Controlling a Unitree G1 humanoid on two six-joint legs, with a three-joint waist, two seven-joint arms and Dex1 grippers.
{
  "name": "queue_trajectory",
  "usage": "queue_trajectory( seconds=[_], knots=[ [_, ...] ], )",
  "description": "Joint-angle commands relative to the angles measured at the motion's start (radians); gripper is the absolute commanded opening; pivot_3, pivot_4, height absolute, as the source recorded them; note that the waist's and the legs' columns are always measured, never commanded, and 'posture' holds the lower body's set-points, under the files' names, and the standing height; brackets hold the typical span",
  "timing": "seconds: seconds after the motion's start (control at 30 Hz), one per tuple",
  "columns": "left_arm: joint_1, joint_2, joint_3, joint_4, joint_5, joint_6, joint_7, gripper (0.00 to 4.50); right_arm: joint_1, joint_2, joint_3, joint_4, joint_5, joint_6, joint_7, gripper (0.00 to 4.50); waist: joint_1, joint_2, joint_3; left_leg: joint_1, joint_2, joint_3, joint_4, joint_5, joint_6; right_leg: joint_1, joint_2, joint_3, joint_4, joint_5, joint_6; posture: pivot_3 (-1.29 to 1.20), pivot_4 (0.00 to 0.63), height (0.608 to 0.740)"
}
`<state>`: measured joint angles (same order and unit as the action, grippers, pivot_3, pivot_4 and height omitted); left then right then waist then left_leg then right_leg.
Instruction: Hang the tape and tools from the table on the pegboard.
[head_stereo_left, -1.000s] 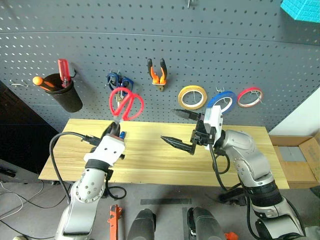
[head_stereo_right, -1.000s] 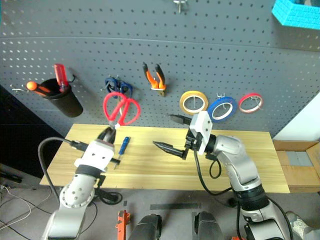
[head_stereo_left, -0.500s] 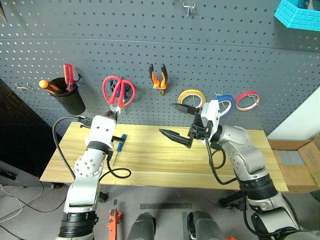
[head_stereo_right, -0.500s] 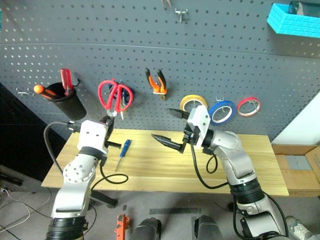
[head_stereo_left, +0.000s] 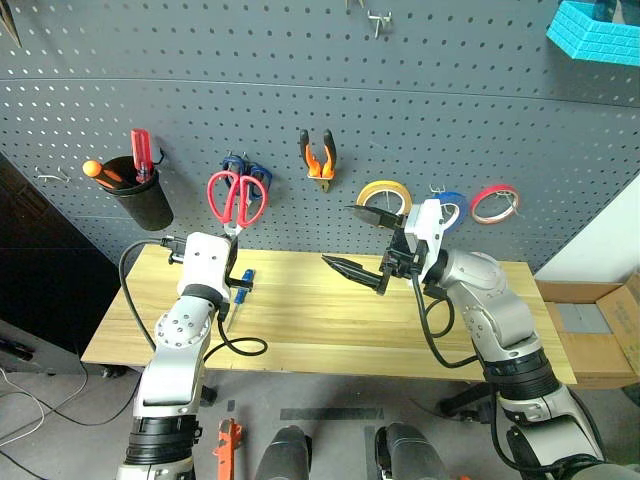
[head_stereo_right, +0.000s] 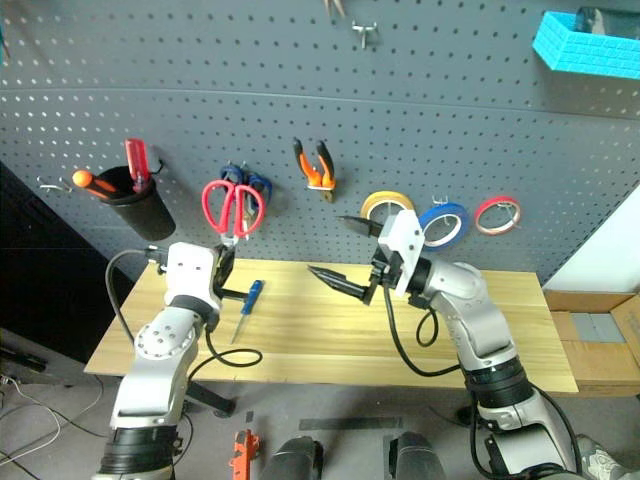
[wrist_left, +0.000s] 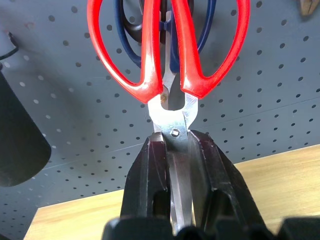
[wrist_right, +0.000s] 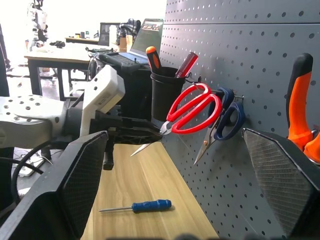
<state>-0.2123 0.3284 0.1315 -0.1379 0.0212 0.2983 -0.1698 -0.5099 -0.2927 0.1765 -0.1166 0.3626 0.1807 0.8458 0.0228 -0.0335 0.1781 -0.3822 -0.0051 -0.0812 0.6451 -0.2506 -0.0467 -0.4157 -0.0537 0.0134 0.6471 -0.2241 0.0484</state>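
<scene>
My left gripper (wrist_left: 175, 137) is shut on the steel blades of the red-handled scissors (head_stereo_left: 237, 198). It holds them upright with the handles against the pegboard (head_stereo_left: 450, 110), over the blue-handled scissors (head_stereo_left: 245, 165). I cannot tell if a handle is on the hook. My right gripper (head_stereo_left: 337, 235) is open and empty above the table (head_stereo_left: 330, 320). The blue-handled screwdriver (head_stereo_left: 240, 285) lies on the table near my left hand. The pliers (head_stereo_left: 318, 153) and the blue tape (head_stereo_left: 455, 203) hang on the board, the tape partly behind my right hand.
A yellow roll (head_stereo_left: 384, 196) and a red roll (head_stereo_left: 497, 202) hang beside the blue tape. A black cup (head_stereo_left: 143, 190) with red and orange screwdrivers hangs at the left. A cardboard box (head_stereo_left: 600, 320) stands right of the table, and a teal basket (head_stereo_left: 595, 25) hangs high right.
My left gripper carried the red scissors forward to the board and rolled them upright, so the handles now sit over the blue scissors. The right arm stayed put. The camera shifted.
</scene>
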Motion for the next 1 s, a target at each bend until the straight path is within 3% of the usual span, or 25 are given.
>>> queue_trajectory(
  seconds=[0.03,0.33,0.53,0.67,0.83,1.0],
  knots=[
    [-0.043,0.018,0.013,0.008,-0.011,-0.01,-0.013,1.53,-0.003,-0.005,-0.017,-0.048,0.004,-0.014,-0.003,4.5,0.0,0.0,0.0,0.0,0.0,0.0,0.0,0.0,0.0,0.0,0.0,0.0,0.0,0.0,0.0,0.08,0.105,0.74],
    [-0.046,-0.001,-0.015,0.066,0.005,-0.023,-0.004,4.48,0.033,-0.029,-0.005,-0.081,0.005,-0.011,0.015,4.5,0.0,0.0,0.0,0.001,0.0,0.0,0.0,0.0,0.0,0.001,0.0,0.0,0.0,0.0,0.0,0.07,0.122,0.74],
    [0.027,-0.022,0.007,0.109,0.004,0.036,0.035,4.48,0.067,-0.03,0.052,-0.099,-0.047,-0.016,0.011,4.5,-0.01,0.001,0.001,0.001,0.0,0.0,0.0,0.0,0.0,0.001,0.0,0.0,-0.001,0.0,0.0,0.06,0.163,0.74],
    [0.021,0.016,0.027,0.163,-0.001,0.058,0.029,4.48,0.047,0.015,0.128,-0.07,-0.133,0.008,-0.046,4.5,-0.024,0.003,0.005,0.002,0.0,-0.001,0.0,0.0,0.001,0.002,0.0,-0.001,0.0,-0.001,0.0,0.06,0.219,0.74],
    [-0.063,0.09,0.042,0.316,-0.004,0.063,0.01,4.48,-0.012,0.119,0.216,-0.043,-0.19,0.048,-0.095,4.5,-0.028,0.005,0.037,0.005,0.001,-0.002,0.0,0.0,0.001,0.005,0.001,-0.002,0.001,-0.004,0.004,0.05,0.277,0.74],
    [-0.185,0.1,0.038,0.536,-0.046,0.074,-0.059,4.48,-0.049,0.176,0.23,-0.024,-0.196,0.073,-0.114,4.5,-0.026,0.006,0.078,0.003,0.0,-0.003,0.0,0.0,0.002,0.004,0.0,-0.002,0.001,-0.003,0.002,0.04,0.335,0.74]
  ],
)
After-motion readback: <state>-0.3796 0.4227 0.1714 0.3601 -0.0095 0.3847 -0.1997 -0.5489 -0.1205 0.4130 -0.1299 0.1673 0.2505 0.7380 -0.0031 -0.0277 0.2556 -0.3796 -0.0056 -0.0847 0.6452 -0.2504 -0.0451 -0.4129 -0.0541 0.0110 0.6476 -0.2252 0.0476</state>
